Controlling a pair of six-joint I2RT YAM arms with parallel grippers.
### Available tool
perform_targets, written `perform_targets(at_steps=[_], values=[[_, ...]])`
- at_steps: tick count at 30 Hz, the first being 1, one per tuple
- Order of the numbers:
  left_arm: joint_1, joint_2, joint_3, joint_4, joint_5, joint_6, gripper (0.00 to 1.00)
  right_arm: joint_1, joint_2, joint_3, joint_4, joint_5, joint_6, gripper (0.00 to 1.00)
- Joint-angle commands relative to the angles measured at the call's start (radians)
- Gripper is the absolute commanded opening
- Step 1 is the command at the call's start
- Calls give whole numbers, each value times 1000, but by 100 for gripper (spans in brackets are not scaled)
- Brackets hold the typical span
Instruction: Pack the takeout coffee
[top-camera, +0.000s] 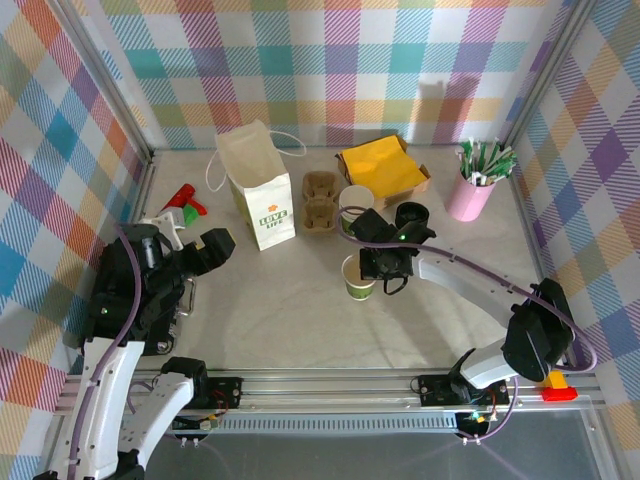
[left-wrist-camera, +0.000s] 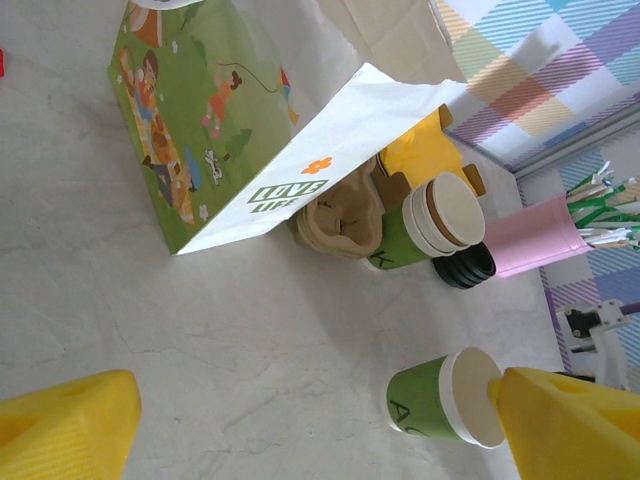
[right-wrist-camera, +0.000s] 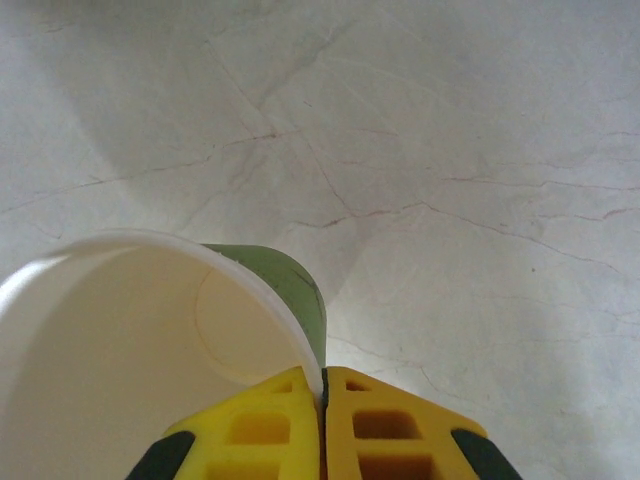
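Observation:
The takeout coffee cup (top-camera: 357, 279) stands lidless on the table, cream inside with a green wall (left-wrist-camera: 432, 402). My right gripper (top-camera: 370, 267) is shut on its rim: in the right wrist view the yellow fingers (right-wrist-camera: 270, 425) pinch the cup's wall (right-wrist-camera: 290, 290) between them, one inside and one outside. Black round lids (top-camera: 413, 214) sit stacked behind the cup, also seen in the left wrist view (left-wrist-camera: 466, 268). My left gripper (top-camera: 215, 248) hangs open at the left, its fingers (left-wrist-camera: 65, 430) wide apart over bare table, holding nothing.
A white paper bag (top-camera: 258, 185) stands open at the back left, a brown cup carrier (top-camera: 320, 201) and a stack of lidless cups (top-camera: 355, 200) beside it. Further back are a box of yellow napkins (top-camera: 382, 165) and a pink cup of sticks (top-camera: 470, 195). A red-green bottle (top-camera: 183, 203) lies left.

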Motion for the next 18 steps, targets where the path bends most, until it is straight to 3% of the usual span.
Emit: perform_targets(at_steps=[1,7,14,18], values=[[-7,-24,-18,14,2,-9,91,9,-19,-35,90,15,31,7],[-7,-26,-21,14,-1,-10,91,10,-3,-77,122,-14,43,10],[-8,-20,-10,17,2,-12,91,16,-14,-36,66,8,33,35],[-8,-13,7,14,5,-9,91,12,-35,50,-29,81,-11,41]])
